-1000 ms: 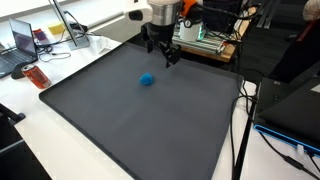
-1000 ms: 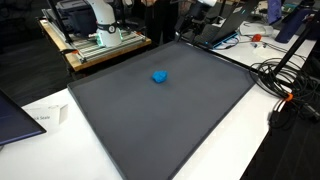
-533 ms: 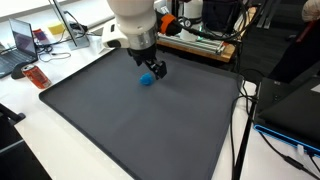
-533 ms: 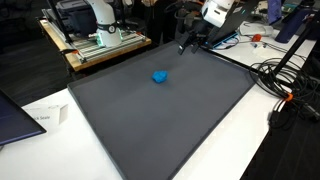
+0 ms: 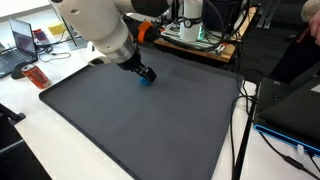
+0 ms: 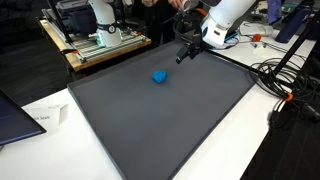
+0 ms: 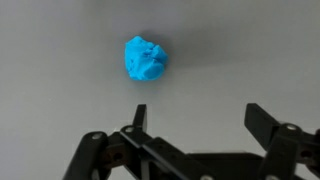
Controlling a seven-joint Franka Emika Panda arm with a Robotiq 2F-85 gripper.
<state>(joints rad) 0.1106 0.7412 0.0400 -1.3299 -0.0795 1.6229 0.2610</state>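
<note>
**Blue lump [image 6: 159, 75] on the mat, jaws apart**

I see a dark grey mat [image 6: 160, 130] covering the bench, with cables [image 6: 283, 82] and a laptop [image 5: 22, 42] around it. The lump lies on the mat, crumpled and roundish, with no clear long axis or heading. My jaws stand apart just short of it

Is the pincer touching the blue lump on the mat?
Apart. The wrist view shows bare mat between the open pincer and the blue lump.
</note>
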